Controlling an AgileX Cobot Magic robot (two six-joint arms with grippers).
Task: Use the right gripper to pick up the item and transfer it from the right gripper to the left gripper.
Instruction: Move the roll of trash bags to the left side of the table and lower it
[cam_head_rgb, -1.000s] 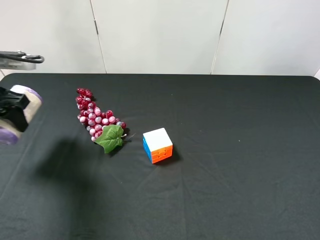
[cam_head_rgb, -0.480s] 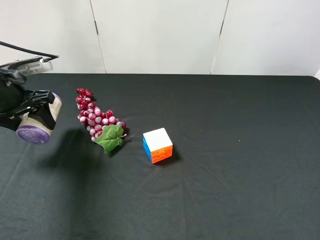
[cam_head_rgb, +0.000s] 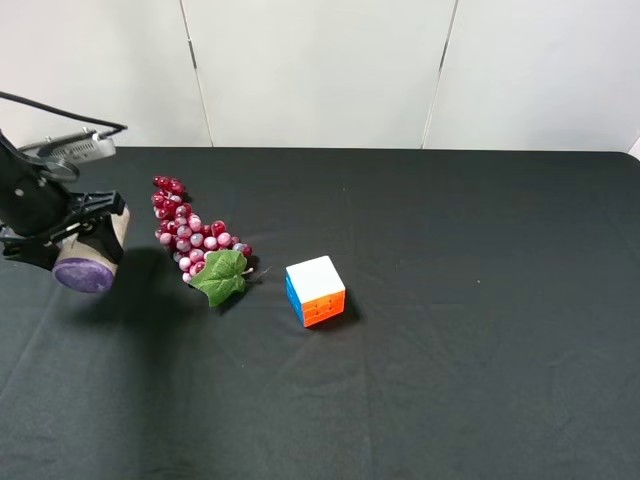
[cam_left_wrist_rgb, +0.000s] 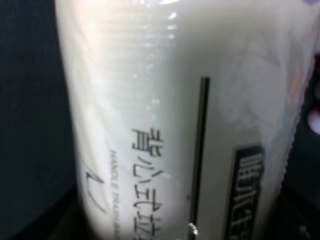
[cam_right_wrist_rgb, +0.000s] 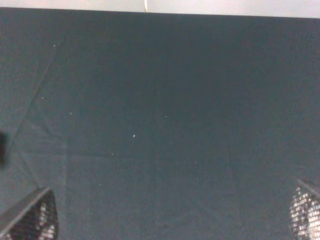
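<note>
Cream-labelled cylindrical item (cam_head_rgb: 92, 256) pinched by left tool (cam_head_rgb: 70, 240); right tool (cam_right_wrist_rgb: 170, 212) spread.

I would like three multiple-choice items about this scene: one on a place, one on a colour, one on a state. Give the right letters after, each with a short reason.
1. Where is the grape bunch relative to the puzzle cube in the high view?
A. to its left
B. to its right
C. on top of it

2. What colour is the visible end of the canister?
A. green
B. purple
C. yellow

3. What is the state of the left hand?
A. open and empty
B. shut on the canister
C. resting on the cube

Answers:
1. A: the grapes and their green leaf lie left of the cube on the black table.
2. B: the round end facing the high camera is purple, and the left wrist view shows the cream label.
3. B: the black fingers clamp the canister's body, which lies tilted above the table; the right hand stands open with nothing between its fingertips.
</note>
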